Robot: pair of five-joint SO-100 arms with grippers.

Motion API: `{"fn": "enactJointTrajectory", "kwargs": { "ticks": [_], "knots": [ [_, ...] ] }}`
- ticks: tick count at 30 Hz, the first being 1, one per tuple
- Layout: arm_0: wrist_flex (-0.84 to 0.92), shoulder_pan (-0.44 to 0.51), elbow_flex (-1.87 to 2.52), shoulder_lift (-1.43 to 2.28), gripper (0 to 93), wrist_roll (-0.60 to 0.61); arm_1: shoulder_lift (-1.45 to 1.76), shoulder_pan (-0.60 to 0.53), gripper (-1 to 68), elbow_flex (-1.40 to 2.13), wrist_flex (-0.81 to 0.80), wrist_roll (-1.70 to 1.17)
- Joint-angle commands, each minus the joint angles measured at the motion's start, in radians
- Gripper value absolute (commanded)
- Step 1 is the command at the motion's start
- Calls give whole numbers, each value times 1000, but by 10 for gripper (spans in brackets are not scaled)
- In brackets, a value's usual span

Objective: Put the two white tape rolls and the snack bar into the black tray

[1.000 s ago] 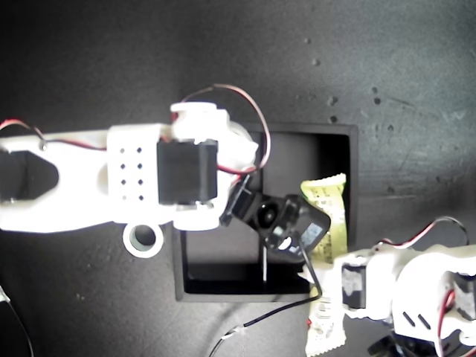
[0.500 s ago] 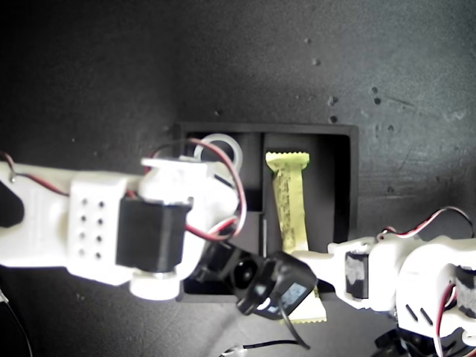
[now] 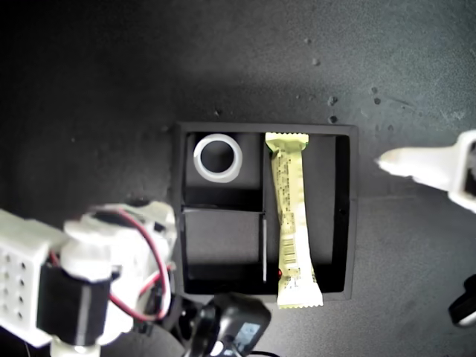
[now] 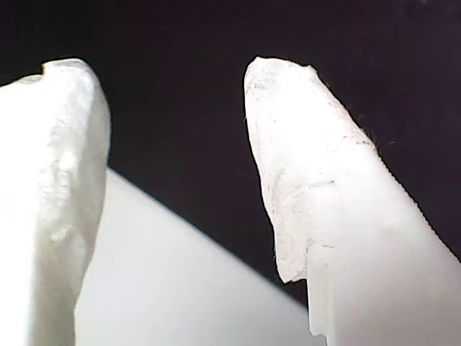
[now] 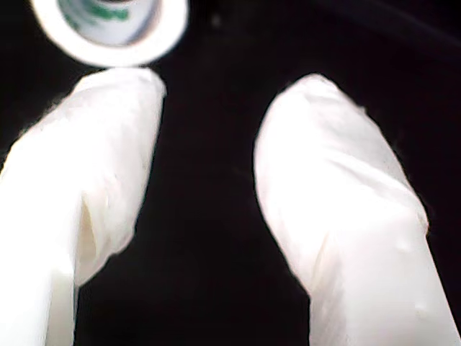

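Now that both arms have pulled back from over the dark table [image 3: 89, 74], one to the exterior view's lower left and one to its right edge, the black tray [image 3: 349, 216] lies uncovered. The snack bar [image 3: 290, 223] lies in the long compartment, one end overhanging the wall. One white tape roll [image 3: 218, 158] sits in a small compartment; the other small compartment is empty. The second tape roll [image 5: 108, 25] shows just beyond my second pincer [image 5: 209, 144], fingers apart and empty, so it probably comes next. My first pincer [image 4: 173, 130] also gapes empty.
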Motion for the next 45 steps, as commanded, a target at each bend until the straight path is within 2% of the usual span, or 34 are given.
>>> {"fn": "enactJointTrajectory", "kwargs": {
  "ticks": [1,8,15,29,45],
  "knots": [
    [-5,58,-40,-49,109,-103,247,21,59,235,3,239],
    [-5,74,34,-84,113,-230,663,-94,51,664,-69,462],
    [-54,71,83,-172,131,-279,726,-207,48,845,-178,518],
    [-337,75,408,-78,134,-296,726,-218,47,876,-198,508],
    [-341,129,414,-51,126,-353,726,-224,30,904,-241,494]
  ]
}}
